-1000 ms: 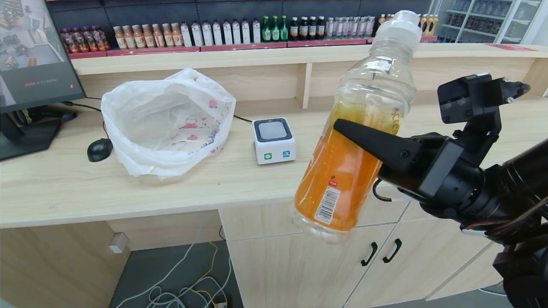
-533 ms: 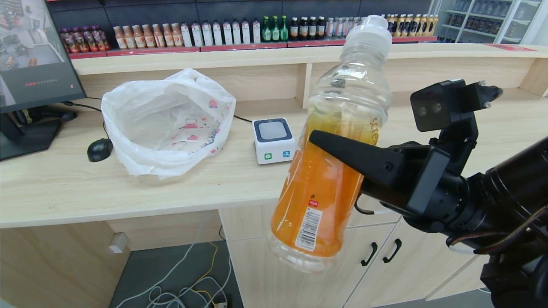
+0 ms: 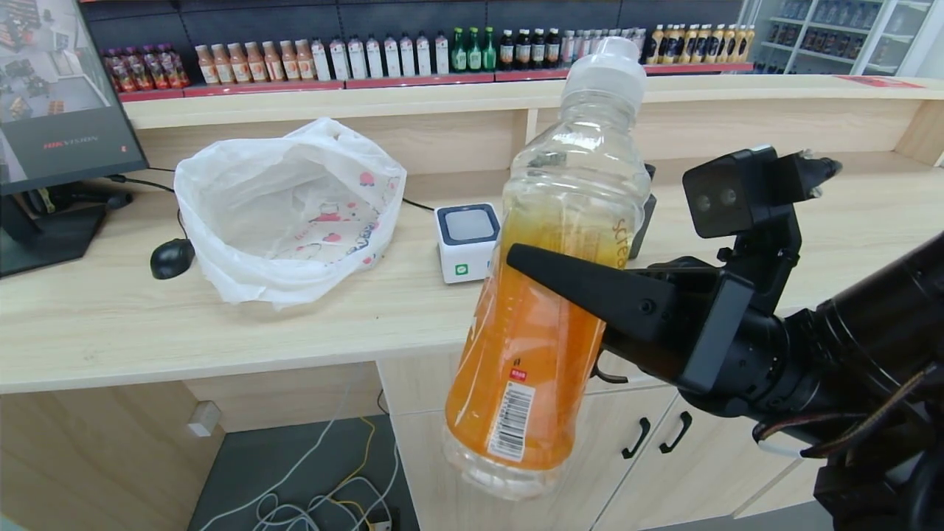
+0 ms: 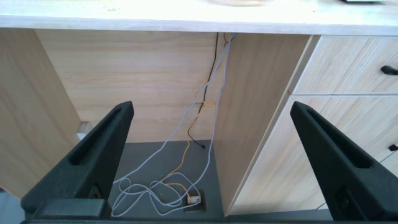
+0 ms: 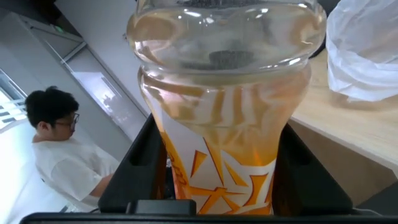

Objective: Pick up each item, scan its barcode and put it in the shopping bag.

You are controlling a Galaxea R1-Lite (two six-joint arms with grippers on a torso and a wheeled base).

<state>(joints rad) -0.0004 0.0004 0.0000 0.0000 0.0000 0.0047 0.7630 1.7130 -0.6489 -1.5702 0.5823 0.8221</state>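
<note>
The right arm (image 3: 848, 346) is seen entering the head view from 4 o'clock, with the forearm angled toward 10 o'clock. The right tool (image 3: 546, 295) is clamped on a bottle (image 3: 542, 354); one black finger (image 3: 590, 284) is laid across its near side, and the other is hidden behind it. A wrist camera block (image 3: 737, 192) is carried at 1 o'clock of that tool. The left tool (image 4: 211, 115) is held with its fingers spread wide apart.

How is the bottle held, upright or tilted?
Tilted. The bottle leans in the right gripper, cap high toward the robot's right, barcoded base low toward its left.
</note>
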